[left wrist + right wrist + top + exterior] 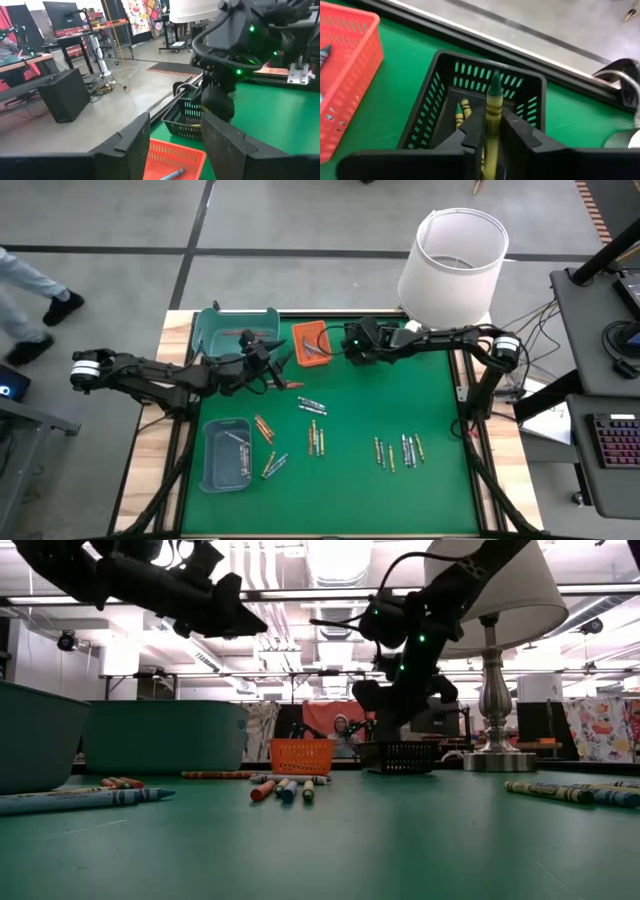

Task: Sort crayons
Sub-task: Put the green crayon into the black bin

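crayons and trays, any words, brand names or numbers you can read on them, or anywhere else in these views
No text reads clearly in any view.
Yellow-green crayon between the right gripper's fingers: dark marks on the wrapper, too blurred to read.
Blue crayon in the low view: wrapper print too small to read.
Orange tray, black tray: no label visible.
Monitors beyond the table: nothing legible.

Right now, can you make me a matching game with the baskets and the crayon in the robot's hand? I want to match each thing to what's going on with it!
Things:
1. black basket
2. orange basket
3. green crayon
4. left hand

States:
A. open, above the orange basket
B. standing upright between the right hand's fingers
C. holds a grey crayon
D. holds yellowish crayons, under the right hand

Pairs: 1-D, 2-C, 3-B, 4-A
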Controlling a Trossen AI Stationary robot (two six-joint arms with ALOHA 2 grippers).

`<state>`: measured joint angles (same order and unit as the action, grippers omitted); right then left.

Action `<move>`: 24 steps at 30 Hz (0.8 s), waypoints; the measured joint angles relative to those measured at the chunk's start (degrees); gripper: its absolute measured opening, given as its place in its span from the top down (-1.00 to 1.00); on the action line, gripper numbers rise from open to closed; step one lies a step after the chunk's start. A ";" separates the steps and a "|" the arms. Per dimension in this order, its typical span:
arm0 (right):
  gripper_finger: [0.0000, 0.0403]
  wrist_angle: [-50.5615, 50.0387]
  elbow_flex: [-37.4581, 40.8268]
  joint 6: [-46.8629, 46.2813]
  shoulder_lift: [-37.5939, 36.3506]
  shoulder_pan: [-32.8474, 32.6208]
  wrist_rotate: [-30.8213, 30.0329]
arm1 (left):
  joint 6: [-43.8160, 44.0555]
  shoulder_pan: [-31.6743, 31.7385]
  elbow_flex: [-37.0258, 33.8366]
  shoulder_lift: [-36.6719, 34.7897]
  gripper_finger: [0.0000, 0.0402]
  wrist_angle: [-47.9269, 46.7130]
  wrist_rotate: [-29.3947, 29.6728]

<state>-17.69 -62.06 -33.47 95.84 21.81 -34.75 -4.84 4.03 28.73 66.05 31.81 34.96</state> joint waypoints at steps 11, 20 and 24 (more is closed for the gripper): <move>0.39 0.04 -0.91 0.91 -1.35 -1.82 0.72 | 2.08 -0.02 7.93 1.89 0.21 -23.68 -0.04; 0.38 -0.02 -1.51 3.71 -4.31 -6.35 0.30 | 7.58 -0.02 13.95 2.29 0.21 -44.62 -0.06; 0.36 -0.06 -1.42 4.64 -4.89 -7.94 0.28 | 8.58 -0.02 13.21 2.29 0.21 -45.15 -0.10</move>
<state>-17.75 -63.48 -28.83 90.94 13.88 -34.47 3.74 4.01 41.93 68.34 -13.34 34.86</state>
